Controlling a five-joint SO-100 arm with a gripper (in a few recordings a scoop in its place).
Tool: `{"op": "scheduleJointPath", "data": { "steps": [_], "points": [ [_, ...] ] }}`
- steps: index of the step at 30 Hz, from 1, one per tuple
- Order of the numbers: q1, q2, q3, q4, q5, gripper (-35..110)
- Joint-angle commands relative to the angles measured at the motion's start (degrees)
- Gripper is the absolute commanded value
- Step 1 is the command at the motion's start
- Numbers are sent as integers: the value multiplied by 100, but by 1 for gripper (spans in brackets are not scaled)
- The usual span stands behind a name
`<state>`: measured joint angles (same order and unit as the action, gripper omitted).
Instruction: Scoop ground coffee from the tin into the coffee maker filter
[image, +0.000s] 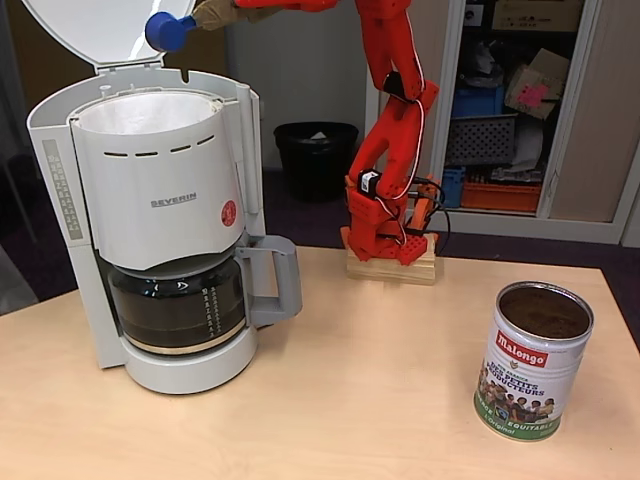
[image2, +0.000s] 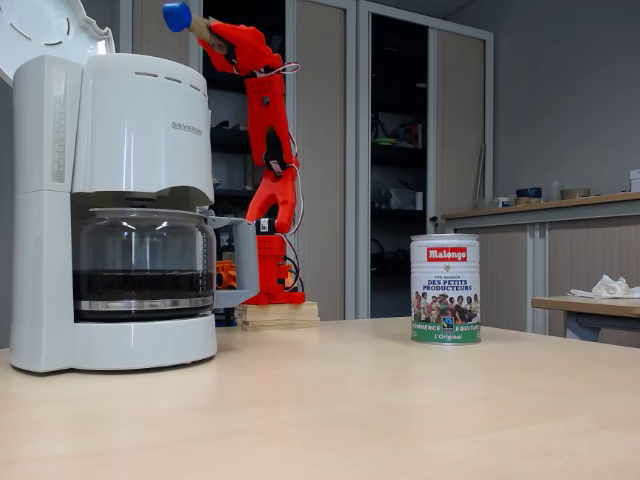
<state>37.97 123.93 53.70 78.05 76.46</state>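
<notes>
Holding a blue scoop (image: 168, 31) by its handle, my end effector (image: 215, 13) is clenched on it high above the coffee maker (image: 160, 210), just beside the raised lid (image: 95, 30) and over the back rim of the filter (image: 145, 112). Whether any ground coffee (image: 543, 312) sits in the scoop I cannot tell — its bowl faces away in both fixed views. My worry is the tip-out: the scoop hangs near the basket's rear edge rather than its middle, so powder could fall behind the paper liner or onto the machine's top. Dropping from this height would also scatter fine grounds. The open lid is close — a careless wrist roll might knock it. The tin (image: 533, 362) stands well apart on the bench (image: 350, 400), still holding coffee, and looks safe from my arm.
</notes>
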Motion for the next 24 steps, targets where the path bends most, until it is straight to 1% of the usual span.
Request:
{"op": "scheduleJointPath", "data": {
  "steps": [1, 6, 8, 12, 13, 15, 18, 21, 24],
  "points": [
    [-141, 141, 88, 396, -2593, 0],
    [-510, 141, 149, 879, -5353, 0],
    [-659, 141, 299, 888, -6416, 0],
    [-949, 123, 475, 800, -8218, 0],
    [-1055, 123, 475, 791, -8525, 0],
    [-1380, 141, 422, 817, -9009, 0],
    [-2039, 229, 404, 932, -9281, 0],
    [-2971, 325, 501, 1063, -9246, 0],
    [-3753, 554, 879, 1204, -8701, 0]
  ]
}}
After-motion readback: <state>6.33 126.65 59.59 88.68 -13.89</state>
